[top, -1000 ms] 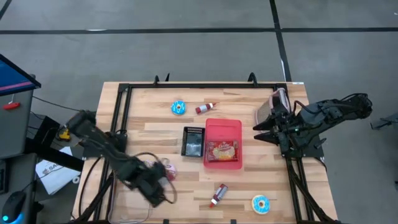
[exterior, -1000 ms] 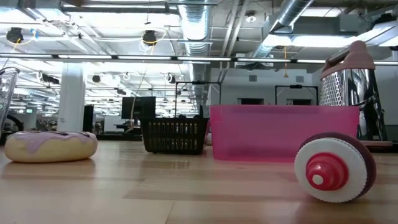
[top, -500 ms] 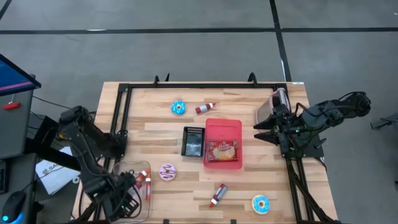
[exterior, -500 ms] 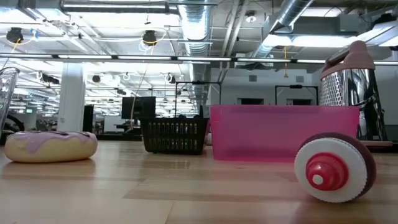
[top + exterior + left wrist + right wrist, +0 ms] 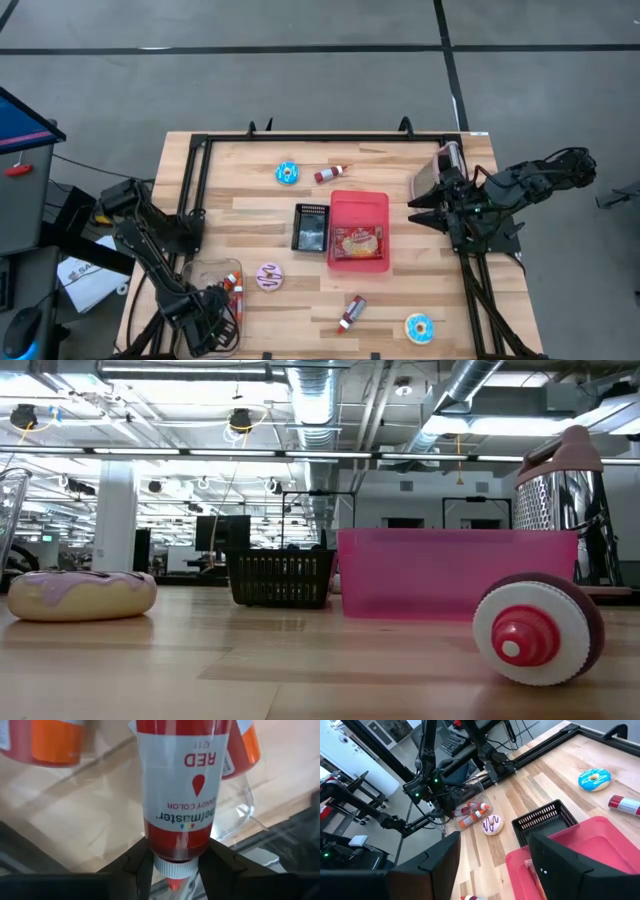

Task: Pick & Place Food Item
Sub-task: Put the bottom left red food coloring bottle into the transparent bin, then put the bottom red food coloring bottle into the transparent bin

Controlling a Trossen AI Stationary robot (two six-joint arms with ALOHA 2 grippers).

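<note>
My left gripper (image 5: 215,318) hangs at the table's near left corner over a clear container (image 5: 205,280), shut on a red candy-colour bottle (image 5: 180,795). In the high view the gripper hides that bottle. Other red and orange bottles (image 5: 236,292) lie in the container below it. A pink bin (image 5: 358,230) with a snack packet (image 5: 357,241) sits mid-table beside a black basket (image 5: 310,226). My right gripper (image 5: 415,214) waits open above the table's right side, nothing between its fingers (image 5: 430,865). My left gripper pinches the red bottle between its two fingers (image 5: 140,862) at the narrow shoulder just above the white cap (image 5: 176,851). The fingers point steeply down. The bottle stretches out away from them, over the clear container.
A purple doughnut (image 5: 268,276) lies right of the clear container. Blue doughnuts (image 5: 287,172) (image 5: 419,327) lie far left and near right. Loose red bottles (image 5: 330,174) (image 5: 351,312) lie on the wood. A metal grater (image 5: 445,165) stands by my right gripper.
My left gripper has swung from beside the purple doughnut toward the table's near left corner, gone down and rolled about its own axis. It now hangs over the clear container. The doughnut, covered by the arm before, shows again.
</note>
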